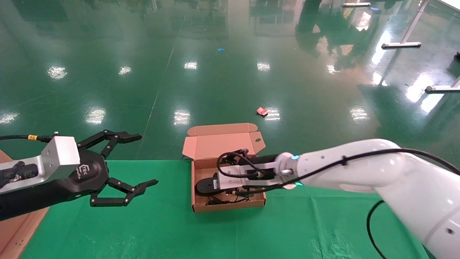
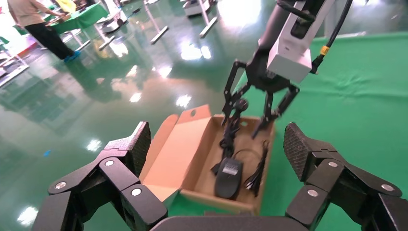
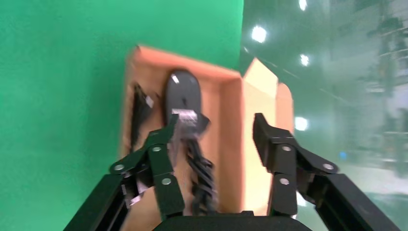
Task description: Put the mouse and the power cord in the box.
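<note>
The right end effector (image 2: pixel 259 111) hangs spread over the box (image 1: pixel 197 172), the power cord (image 2: pixel 230 131) directly beneath, lengthwise (left end effector (image 1: pixel 138 160) spread, well apart).

A glossy dark green floor (image 1: pixel 230 72) fills the room and mirrors rows of bright ceiling lights as white patches. A small red scrap (image 1: pixel 262 111) and a small blue scrap (image 1: pixel 220 49) lie on it, and pale metal stand legs (image 1: pixel 401 45) rest at the far right. In the left wrist view, a person in dark trousers (image 2: pixel 41 26) stands beside a green-covered table (image 2: pixel 79 17).
</note>
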